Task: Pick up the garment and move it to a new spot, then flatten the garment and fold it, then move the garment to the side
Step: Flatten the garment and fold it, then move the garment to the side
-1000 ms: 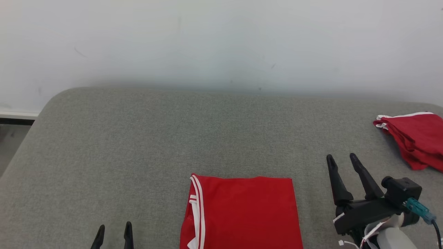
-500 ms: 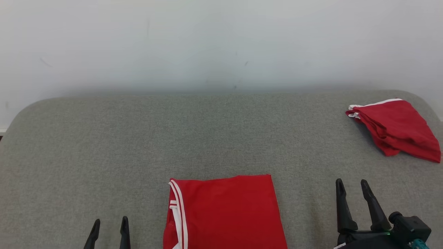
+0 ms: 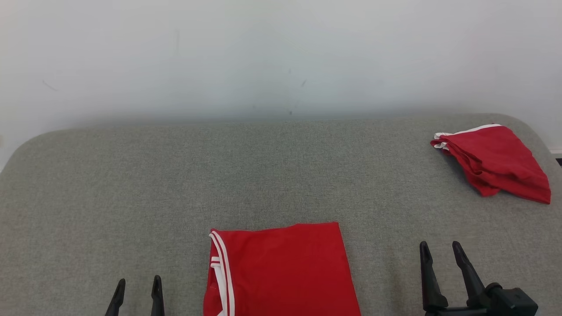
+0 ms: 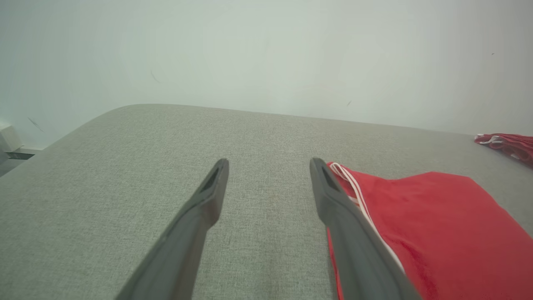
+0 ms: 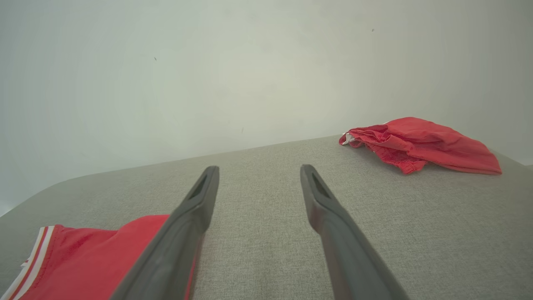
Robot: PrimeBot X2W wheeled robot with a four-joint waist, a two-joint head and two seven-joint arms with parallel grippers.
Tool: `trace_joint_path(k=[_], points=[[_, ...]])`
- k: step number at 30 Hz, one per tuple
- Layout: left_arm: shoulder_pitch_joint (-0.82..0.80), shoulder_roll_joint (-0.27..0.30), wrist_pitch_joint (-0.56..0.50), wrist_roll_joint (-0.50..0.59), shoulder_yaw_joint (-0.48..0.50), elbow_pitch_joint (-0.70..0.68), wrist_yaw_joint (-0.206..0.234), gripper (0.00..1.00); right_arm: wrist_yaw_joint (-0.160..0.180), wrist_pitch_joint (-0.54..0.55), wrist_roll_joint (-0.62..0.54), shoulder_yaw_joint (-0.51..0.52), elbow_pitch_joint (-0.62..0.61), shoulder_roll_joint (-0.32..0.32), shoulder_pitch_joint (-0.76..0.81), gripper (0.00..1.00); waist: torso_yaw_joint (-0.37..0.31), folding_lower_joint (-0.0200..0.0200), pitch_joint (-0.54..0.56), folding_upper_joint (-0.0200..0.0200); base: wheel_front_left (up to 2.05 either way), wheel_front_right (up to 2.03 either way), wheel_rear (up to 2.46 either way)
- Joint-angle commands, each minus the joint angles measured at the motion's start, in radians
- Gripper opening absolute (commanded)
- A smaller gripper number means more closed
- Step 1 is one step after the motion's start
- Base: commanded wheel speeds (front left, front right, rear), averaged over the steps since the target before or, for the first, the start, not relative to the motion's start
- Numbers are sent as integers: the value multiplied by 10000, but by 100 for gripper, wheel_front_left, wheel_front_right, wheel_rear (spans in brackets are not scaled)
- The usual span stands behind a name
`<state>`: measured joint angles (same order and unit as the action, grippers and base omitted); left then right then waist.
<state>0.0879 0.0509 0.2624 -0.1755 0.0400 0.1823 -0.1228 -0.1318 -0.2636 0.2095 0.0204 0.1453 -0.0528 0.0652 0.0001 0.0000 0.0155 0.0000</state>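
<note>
A red garment point(image 3: 283, 267) with white stripes along its left edge lies folded flat at the near middle of the grey padded surface point(image 3: 219, 175). My left gripper point(image 3: 137, 285) stands open to its left, empty; in the left wrist view the left gripper point(image 4: 268, 164) hovers beside the garment point(image 4: 433, 225). On the garment's right, my right gripper point(image 3: 440, 249) is open and empty. The right wrist view shows the right gripper point(image 5: 258, 171) above bare surface, with the garment point(image 5: 104, 258) at lower left.
A second red garment point(image 3: 494, 162) lies loosely bundled at the far right of the surface, also visible as a bundled garment point(image 5: 420, 143) in the right wrist view. A pale wall point(image 3: 281, 57) stands behind the surface. The surface's rounded corners show at far left and far right.
The head camera has swung to the right, shifting the whole picture left. My right gripper has drawn back toward the view's bottom edge. Both garments lie as before.
</note>
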Motion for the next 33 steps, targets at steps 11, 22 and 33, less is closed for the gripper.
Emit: trace_joint_path(k=[11,22,33], points=[[88,-11,13,128,91,-18,28,100,20,-16,43,-19,-70,32,84,100,27,0,-10,0,0,0,0],[100,-11,13,154,131,-2,43,100,20,-16,75,-118,32,34,68,100,31,0,-43,0,0,0,0],[71,-11,13,150,174,51,15,100,20,-16,102,-173,97,35,58,100,77,0,-48,0,0,0,0]])
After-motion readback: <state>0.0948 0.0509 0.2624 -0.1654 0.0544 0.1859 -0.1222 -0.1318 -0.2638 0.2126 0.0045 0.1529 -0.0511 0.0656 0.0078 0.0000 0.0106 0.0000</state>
